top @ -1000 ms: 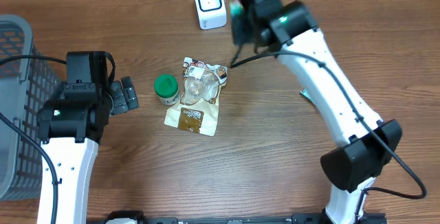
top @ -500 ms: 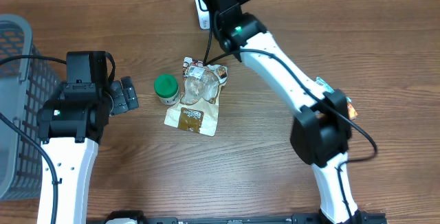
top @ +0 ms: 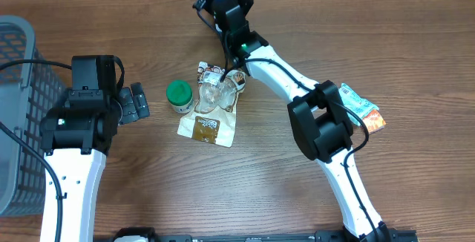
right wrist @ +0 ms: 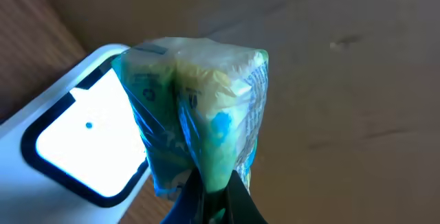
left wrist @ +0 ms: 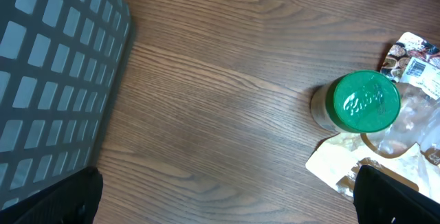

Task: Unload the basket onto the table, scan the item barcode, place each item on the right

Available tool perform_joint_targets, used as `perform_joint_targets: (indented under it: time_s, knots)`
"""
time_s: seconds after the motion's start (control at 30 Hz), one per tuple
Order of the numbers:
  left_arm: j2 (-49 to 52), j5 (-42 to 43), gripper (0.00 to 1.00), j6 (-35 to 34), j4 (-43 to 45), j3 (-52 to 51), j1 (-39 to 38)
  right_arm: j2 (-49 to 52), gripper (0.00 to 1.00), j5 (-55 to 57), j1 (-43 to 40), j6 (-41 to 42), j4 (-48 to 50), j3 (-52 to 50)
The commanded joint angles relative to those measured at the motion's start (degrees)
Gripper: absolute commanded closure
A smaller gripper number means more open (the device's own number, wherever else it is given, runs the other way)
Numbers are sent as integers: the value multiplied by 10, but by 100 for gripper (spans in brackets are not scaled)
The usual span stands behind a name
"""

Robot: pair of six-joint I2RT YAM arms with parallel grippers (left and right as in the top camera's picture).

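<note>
My right gripper (right wrist: 208,196) is clamped on the packet (right wrist: 199,100) by its lower edge, facing the scanner (right wrist: 75,148). It looks light, soft and crinkly, so a seam hold probably suits it.

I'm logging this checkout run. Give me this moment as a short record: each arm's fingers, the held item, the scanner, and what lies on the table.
right fingers: shut on the packet
packet look: blue, green and yellow wrapper
packet place: held close in front of the scanner
scanner state: white, window lit
left fingers: open, empty, next to the green-lidded jar
green-lidded jar: upright beside the brown pouch
brown pouch: lying flat
loose wrapper: on the table, right side
basket: grey, left edge
</note>
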Motion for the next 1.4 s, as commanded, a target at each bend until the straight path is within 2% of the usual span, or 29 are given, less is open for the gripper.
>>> perform_joint_targets:
  time_s: [0.0,0.43,0.7,0.8,0.9,1.03,1.17,1.3,1.37]
  knots:
    - [1,-6,0,11,1,1,2,5,96,0,-2,-31,1,6]
    - [1,-6,0,11,1,1,2,-11,96,28,3,-31,-19,6]
    - [1,-6,0,11,1,1,2,-94,96,5,3,98,-133,6]
    - [1,-6,0,11,1,1,2,-149,96,-8,3,186,-208,6]
    - [1,-6,0,11,1,1,2,-217,96,-58,3,318,-331,7]
    - [1,-6,0,11,1,1,2,-291,96,-153,-2,544,-493,7]
    - [1,-6,0,11,1,1,2,-342,96,-271,-31,719,-675,7]
    - [1,-6,0,11,1,1,2,-347,96,-285,-80,827,-854,6]
    - [1,-6,0,11,1,1,2,-339,96,-285,-110,838,-911,-6]
